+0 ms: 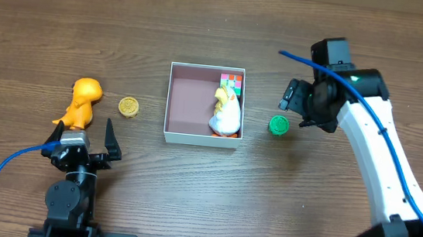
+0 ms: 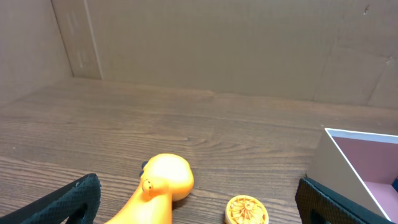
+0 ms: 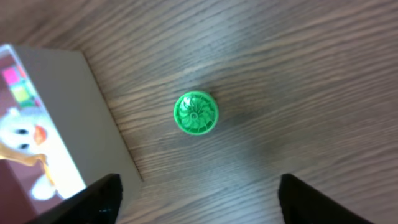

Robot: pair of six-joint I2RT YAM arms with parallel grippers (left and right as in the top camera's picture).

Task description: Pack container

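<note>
The container [image 1: 169,107], a shallow white-walled box with a pinkish inside, sits mid-table. A white duck toy [image 1: 226,117] and a multicoloured cube [image 1: 232,81] lie along its right side. Just outside its right wall lies a green disc [image 1: 278,125]. My right gripper [image 1: 297,105] hangs open over the wood beside that disc, nothing between its fingers. In the right wrist view the green disc [image 3: 196,113] lies ahead of the open right gripper [image 3: 205,205], with the container wall [image 3: 81,112] to the left. My left gripper [image 1: 89,142] stands open near the front left.
An orange toy animal [image 1: 82,100] and a yellow disc [image 1: 128,107] lie left of the container. In the left wrist view the orange toy [image 2: 158,186] and yellow disc [image 2: 247,210] sit between the open fingers [image 2: 68,202], with the container corner [image 2: 336,163] at right.
</note>
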